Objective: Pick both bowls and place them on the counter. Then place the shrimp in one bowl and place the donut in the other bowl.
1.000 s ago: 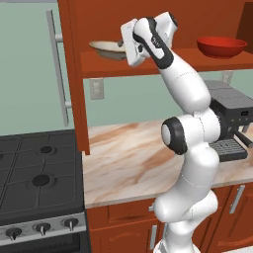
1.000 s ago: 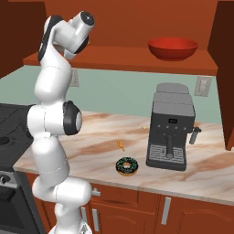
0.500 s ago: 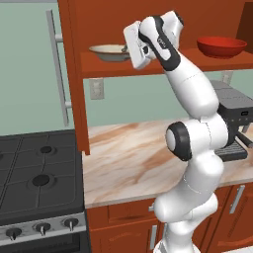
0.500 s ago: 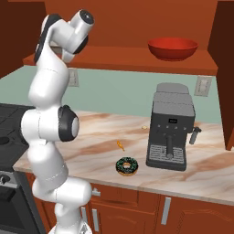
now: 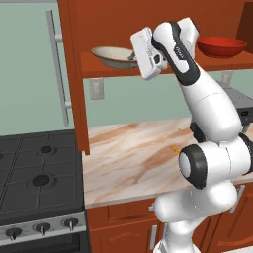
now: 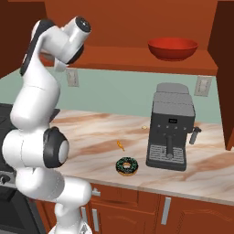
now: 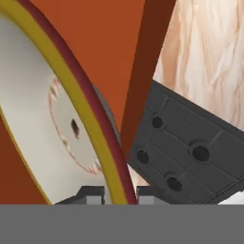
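Nearest the base, on the marbled stone bench [image 6: 91, 137], lie the donut [image 6: 126, 166], a dark-iced ring flecked with sprinkles, and just behind it the shrimp [image 6: 120, 145], a tiny curved orange sliver. Both sit to the left of the boxy grey coffee machine [image 6: 171, 132] and apart from it. Off to the side is the black stove top [image 5: 37, 173] with its round burners.

Higher and further back, on the reddish wooden shelf [image 5: 113, 68], rests the cream-beige bowl [image 5: 114, 55], wide and shallow. The hand view shows its tan rim [image 7: 90, 119] running between the two fingers [image 7: 93, 194], which have closed on that rim; the bowl is gripped at its near edge. Further right along the shelf sits the glossy red bowl [image 6: 172, 48], untouched.

The step in hand looks to be lifting the cream bowl off the shelf. A thin rim grip on a wide dish will tend to lever, so I judge it best to raise it slightly, draw it straight out clear of the cabinet side, keep it level, and lower it onto open stone away from the donut and shrimp.
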